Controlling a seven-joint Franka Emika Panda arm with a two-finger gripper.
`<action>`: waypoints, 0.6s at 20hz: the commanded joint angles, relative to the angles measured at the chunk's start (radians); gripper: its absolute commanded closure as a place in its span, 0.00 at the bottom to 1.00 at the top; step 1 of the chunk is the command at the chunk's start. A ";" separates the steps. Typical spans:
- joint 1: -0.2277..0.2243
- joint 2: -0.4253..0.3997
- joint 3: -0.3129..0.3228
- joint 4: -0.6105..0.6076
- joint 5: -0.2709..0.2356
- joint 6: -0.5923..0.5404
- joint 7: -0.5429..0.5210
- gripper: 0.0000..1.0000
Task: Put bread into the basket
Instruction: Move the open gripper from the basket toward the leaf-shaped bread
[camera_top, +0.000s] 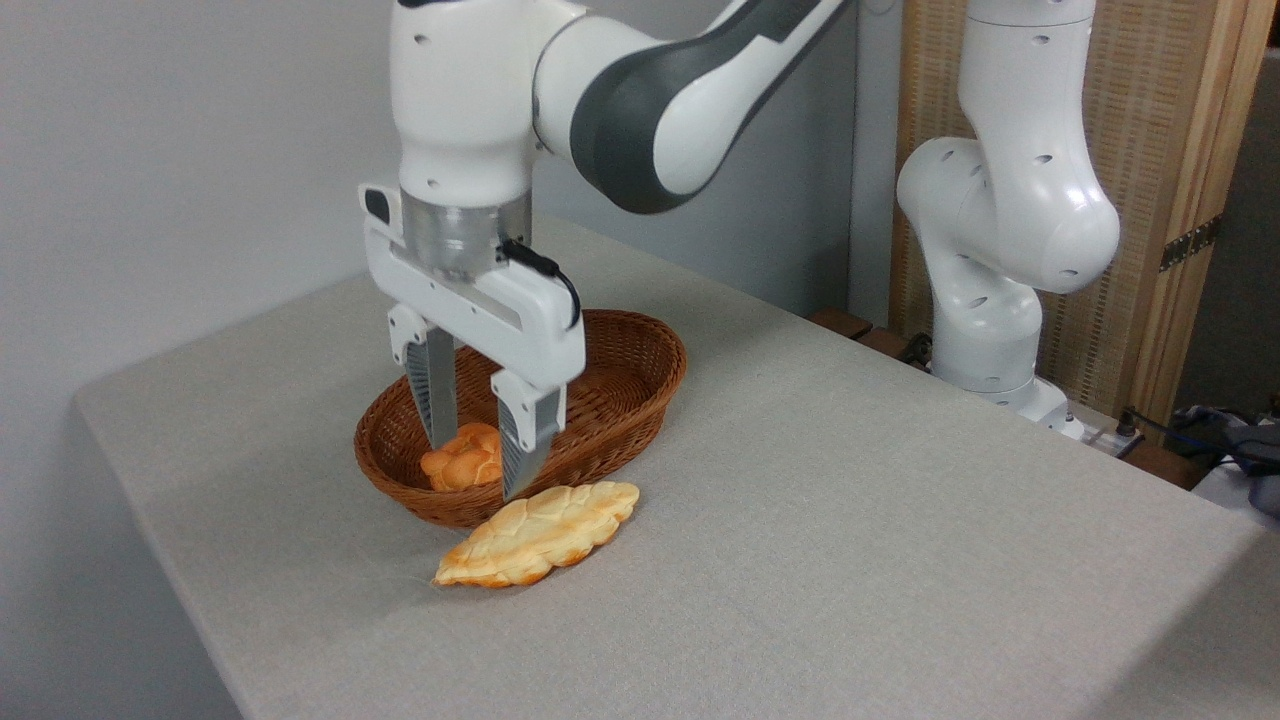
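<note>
The bread (538, 535), a long flat braided loaf with a pale top and golden edges, lies on the table just in front of the basket (640, 395), touching or nearly touching its near wall. My gripper (478, 466) hangs open over the basket's near end, its fingers pointing down on either side of a small round orange bun (462, 460) that lies inside the basket. The fingertips sit just behind and above the loaf. Nothing is gripped.
The arm's white base (990, 330) stands at the table's right rear. A wooden slatted screen (1160, 180) rises behind it. The table's grey cloth (850, 520) stretches to the right and front of the loaf.
</note>
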 joint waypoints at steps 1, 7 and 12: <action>-0.006 0.013 0.048 0.003 -0.010 0.047 -0.013 0.00; -0.006 0.087 0.074 0.005 -0.005 0.175 -0.005 0.00; -0.008 0.119 0.072 0.005 -0.004 0.229 -0.001 0.00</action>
